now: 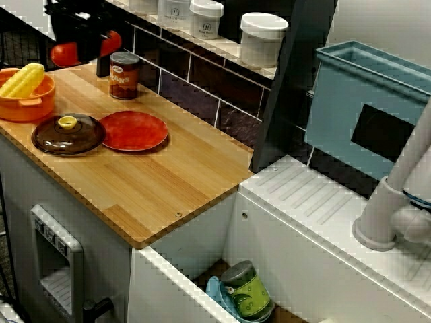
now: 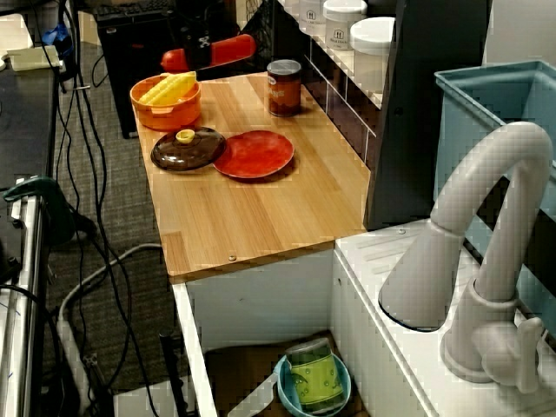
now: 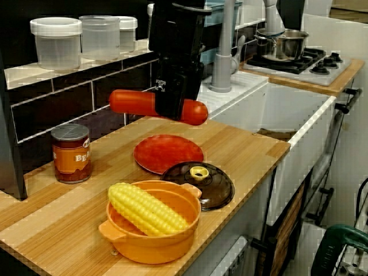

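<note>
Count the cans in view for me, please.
2. A brown-labelled can stands upright on the wooden counter. A green can sits in the blue bowl inside the sink. Part of the sink is hidden, so more could be there.

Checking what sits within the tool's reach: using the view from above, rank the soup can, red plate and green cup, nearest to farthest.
1. Soup can, on the counter beside the tool holding the red sausage.
2. Red plate, mid-counter.
3. Green cup, down in the sink.
</note>
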`<act>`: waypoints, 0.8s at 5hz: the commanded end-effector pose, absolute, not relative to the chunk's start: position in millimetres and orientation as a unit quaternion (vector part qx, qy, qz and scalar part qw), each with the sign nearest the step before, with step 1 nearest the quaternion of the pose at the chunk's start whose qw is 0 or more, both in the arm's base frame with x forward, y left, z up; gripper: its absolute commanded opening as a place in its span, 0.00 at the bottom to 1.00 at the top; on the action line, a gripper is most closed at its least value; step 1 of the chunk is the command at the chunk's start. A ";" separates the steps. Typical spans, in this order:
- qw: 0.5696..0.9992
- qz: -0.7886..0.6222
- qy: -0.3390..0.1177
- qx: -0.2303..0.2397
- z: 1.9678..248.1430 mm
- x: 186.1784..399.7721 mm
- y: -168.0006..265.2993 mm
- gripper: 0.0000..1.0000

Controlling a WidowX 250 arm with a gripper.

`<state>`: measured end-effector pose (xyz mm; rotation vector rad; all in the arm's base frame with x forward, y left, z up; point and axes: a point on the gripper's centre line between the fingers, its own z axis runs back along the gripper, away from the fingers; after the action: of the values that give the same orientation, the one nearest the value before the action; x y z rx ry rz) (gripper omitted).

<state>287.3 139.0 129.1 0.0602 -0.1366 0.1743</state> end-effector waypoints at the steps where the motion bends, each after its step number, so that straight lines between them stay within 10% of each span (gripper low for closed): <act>1: 0.988 0.084 -0.121 0.045 157.0 287.8 170.4 0.00; 4: 0.980 0.100 -0.163 0.051 148.5 273.5 209.4 0.00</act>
<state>268.6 207.0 132.0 0.0740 -0.2928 0.2117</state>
